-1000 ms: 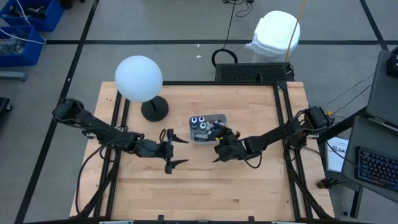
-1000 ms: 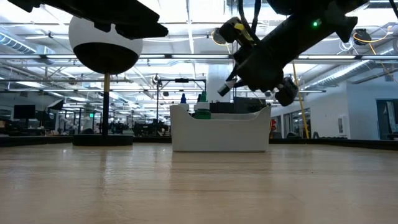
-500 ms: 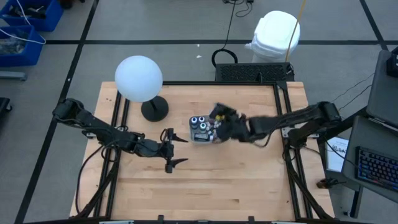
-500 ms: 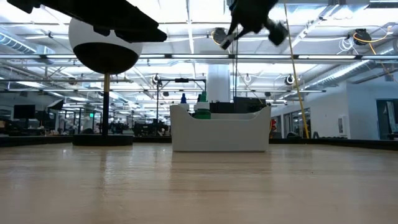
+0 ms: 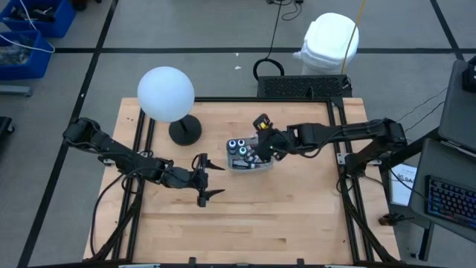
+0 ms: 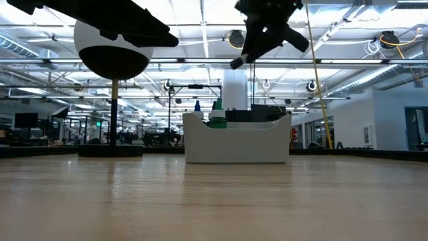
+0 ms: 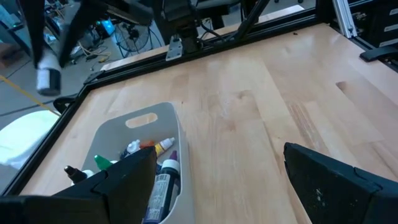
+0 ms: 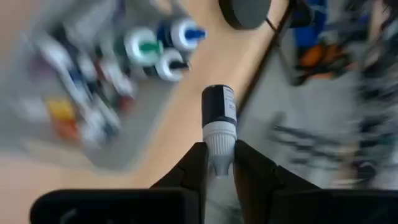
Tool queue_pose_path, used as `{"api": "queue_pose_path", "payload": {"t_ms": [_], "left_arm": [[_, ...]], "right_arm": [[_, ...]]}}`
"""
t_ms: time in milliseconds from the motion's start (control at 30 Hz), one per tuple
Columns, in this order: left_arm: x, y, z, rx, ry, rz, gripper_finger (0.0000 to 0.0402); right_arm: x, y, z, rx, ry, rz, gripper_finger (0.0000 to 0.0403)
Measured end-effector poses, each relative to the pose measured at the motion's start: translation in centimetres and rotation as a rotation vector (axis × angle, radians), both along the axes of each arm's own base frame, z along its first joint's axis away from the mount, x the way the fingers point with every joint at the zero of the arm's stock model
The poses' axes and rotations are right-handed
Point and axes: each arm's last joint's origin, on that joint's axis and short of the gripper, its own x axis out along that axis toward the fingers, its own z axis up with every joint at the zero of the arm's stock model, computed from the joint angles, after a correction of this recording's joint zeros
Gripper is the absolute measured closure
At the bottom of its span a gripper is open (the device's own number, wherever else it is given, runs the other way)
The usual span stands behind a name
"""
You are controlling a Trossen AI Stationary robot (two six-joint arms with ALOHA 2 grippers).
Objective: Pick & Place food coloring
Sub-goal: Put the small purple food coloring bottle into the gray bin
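A pale rectangular tray stands at the table's middle and holds several food coloring bottles, which also show in the left wrist view. My right gripper hangs high over the tray, shut on one small food coloring bottle with a dark body and a white cap. My left gripper waits open to the left of the tray, its fingers wide apart with nothing between them. My right gripper pinches the bottle's white cap end between its two fingers. The dark body sticks out past the fingertips, in line with the fingers. The fingers slant down from the table's right side. The bottle is lifted clear, above the tray.
A lamp with a white globe and a dark round base stands at the far left of the tray. Black frame rails run along the table's left and right sides. Bare wood lies on the near half.
My right gripper has risen from low at the tray's near right corner and gone toward the far edge, to a spot high over the tray. It has rolled about its own line on the way and stayed shut on the bottle.
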Motion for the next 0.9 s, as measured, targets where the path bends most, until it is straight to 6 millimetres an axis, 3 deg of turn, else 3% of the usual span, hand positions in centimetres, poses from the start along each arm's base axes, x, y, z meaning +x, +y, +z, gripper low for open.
{"api": "queue_pose_path", "payload": {"t_ms": [233, 333, 500, 600, 733, 900], "left_arm": [[0.0, 0.0, 0.0, -0.003, 0.000, 0.001, 0.0050], [0.0, 0.0, 0.0, -0.003, -0.001, 0.001, 0.0050], [0.1, 0.3, 0.0, -0.003, -0.002, 0.012, 0.0050], [0.3, 0.8, 0.0, -0.003, -0.002, 0.033, 0.0050], [0.5, 1.6, 0.0, -0.023, -0.007, 0.068, 0.0050], [0.7, 2.1, 0.0, -0.048, 0.002, 0.063, 0.0050]], "right_arm": [[-0.1, -2.0, -0.7, 0.575, -0.187, -0.271, 0.0353], [-1.2, -3.1, -1.0, 0.761, -0.144, -0.470, 0.0353], [-3.5, -3.7, -0.8, 0.549, 0.003, -0.675, 0.0353], [-3.5, -3.6, 0.0, 0.546, 0.053, -0.722, 0.0353], [-1.5, -3.2, -0.6, 0.485, 0.219, -0.780, 0.0353], [3.4, -2.3, -3.4, 0.385, 0.440, -0.754, 0.0353]]}}
